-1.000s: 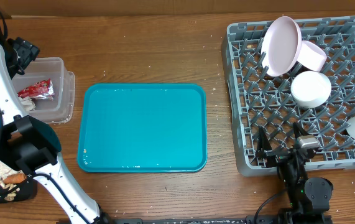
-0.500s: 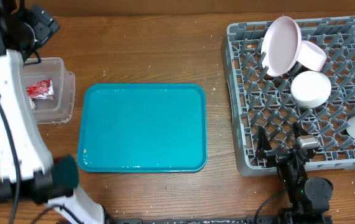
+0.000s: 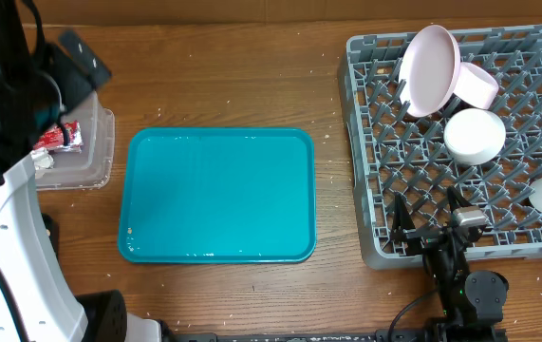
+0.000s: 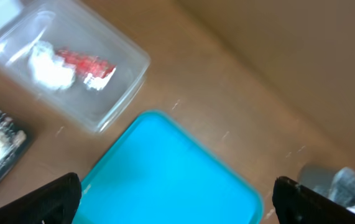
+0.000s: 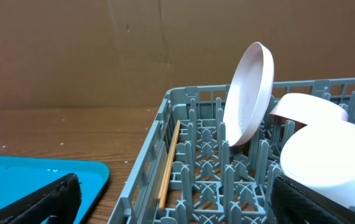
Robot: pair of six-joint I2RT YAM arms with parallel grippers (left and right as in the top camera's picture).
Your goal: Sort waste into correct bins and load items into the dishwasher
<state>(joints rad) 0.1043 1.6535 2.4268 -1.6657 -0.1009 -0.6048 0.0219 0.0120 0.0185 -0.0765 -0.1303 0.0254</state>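
Wooden table (image 3: 327, 95) is filling my view: I am seeing the red wrapper (image 3: 57, 138) lying in the clear tub (image 3: 97, 157) left of the teal tray (image 3: 218, 195). The dish rack (image 3: 370, 190), right of the tray, is holding a plate (image 3: 429, 68) and a bowl (image 3: 474, 135). My left gripper (image 4: 177, 186) and right gripper (image 5: 174, 186) are hanging spread wide, gripping nothing.

Even bright light; L-wrist view motion-blurred

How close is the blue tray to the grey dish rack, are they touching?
Apart. The overhead view shows a strip of bare wooden table between the teal tray and the grey dish rack.
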